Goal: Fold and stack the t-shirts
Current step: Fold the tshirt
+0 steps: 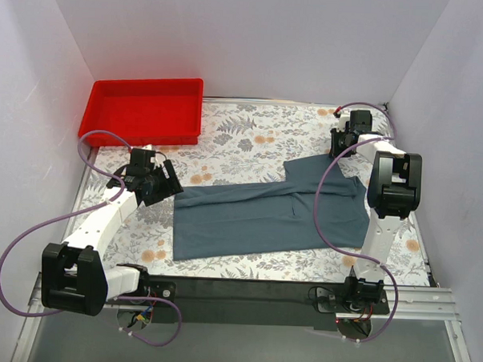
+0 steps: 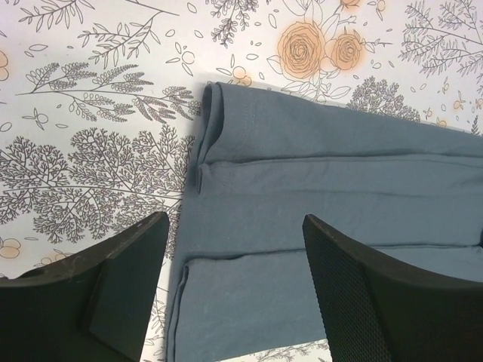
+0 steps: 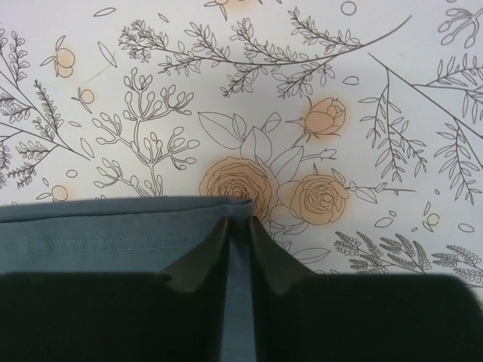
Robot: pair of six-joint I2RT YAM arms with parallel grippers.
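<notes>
Red bin [image 1: 139, 133] sitting at 11 o'clock on floral tabletop [image 1: 251, 133]. T-shirt [image 1: 256, 218] lying mid-tabletop, flat, partly folded lengthwise. Left hand [image 2: 234, 226] hovering spread over its 9 o'clock edge, holding nothing. Right hand [image 3: 238, 235] pinching the shirt edge at 2 o'clock.

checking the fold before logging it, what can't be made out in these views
Top view: right end effector fingertips hidden by its own body.
Right wrist view: dark fingers cover the t-shirt beneath, so a pinch is unclear.
Left wrist view: t-shirt cut off by the right edge and a finger of the left end effector.
</notes>
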